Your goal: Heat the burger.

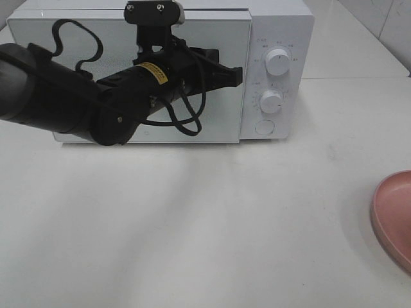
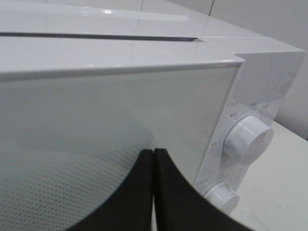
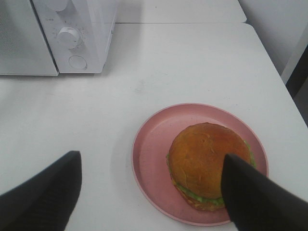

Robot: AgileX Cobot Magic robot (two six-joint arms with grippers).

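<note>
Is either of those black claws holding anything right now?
No. The left gripper is shut on nothing in front of the white microwave's glass door. The right gripper is open above the round golden-brown burger on the pink plate.

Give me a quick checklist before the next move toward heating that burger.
1. White microwave oven door open: not ok, it is closed.
2. Left gripper by the mirrored door: ok, jaws shut.
3. Round golden-brown burger on the flat pink plate: ok, upright.
4. Right gripper open: ok, above the plate, not holding the burger.
5. Two white round knobs reachable: ok, nothing in front.
6. Oven cavity free: cannot tell.
</note>
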